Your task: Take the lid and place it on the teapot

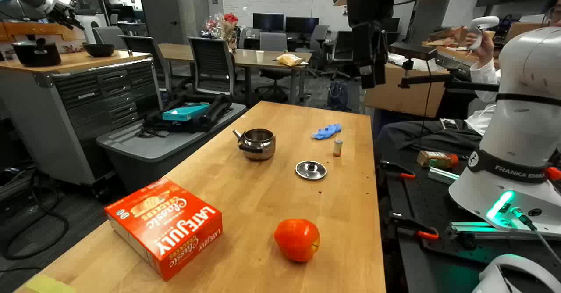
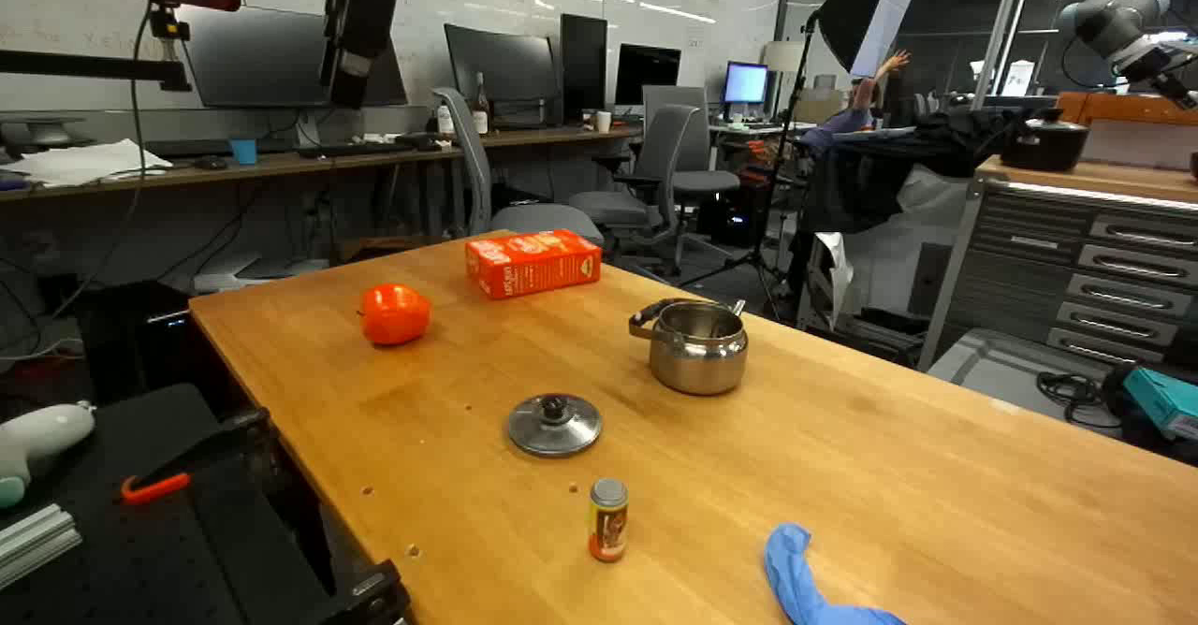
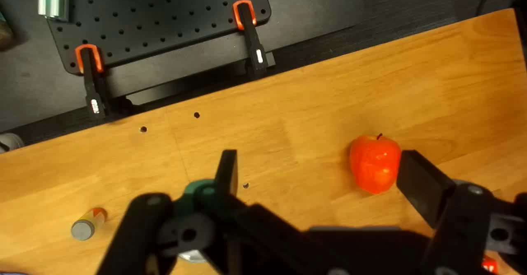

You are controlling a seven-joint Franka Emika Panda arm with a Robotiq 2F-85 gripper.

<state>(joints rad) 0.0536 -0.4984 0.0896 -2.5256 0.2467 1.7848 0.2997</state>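
The lid [image 1: 310, 170] is a round silvery disc with a dark central knob. It lies flat on the wooden table, knob up, and also shows in an exterior view [image 2: 554, 427]. The teapot [image 1: 262, 150], a small squat steel pot, stands upright and uncovered; it also shows in an exterior view [image 2: 700, 368]. My gripper [image 3: 317, 172] is open and empty, high above the table in both exterior views [image 1: 373, 80] [image 2: 350, 92]. In the wrist view only a sliver of the lid [image 3: 193, 256] shows past my left finger. The teapot is not visible there.
An apple [image 1: 298, 240] and a red cracker box [image 1: 164, 227] are on the table. A small jar [image 1: 337, 148] stands near the lid, with a blue glove [image 1: 327, 131] beyond it. Clamps [image 3: 254, 46] hold a black plate along the robot's side of the table.
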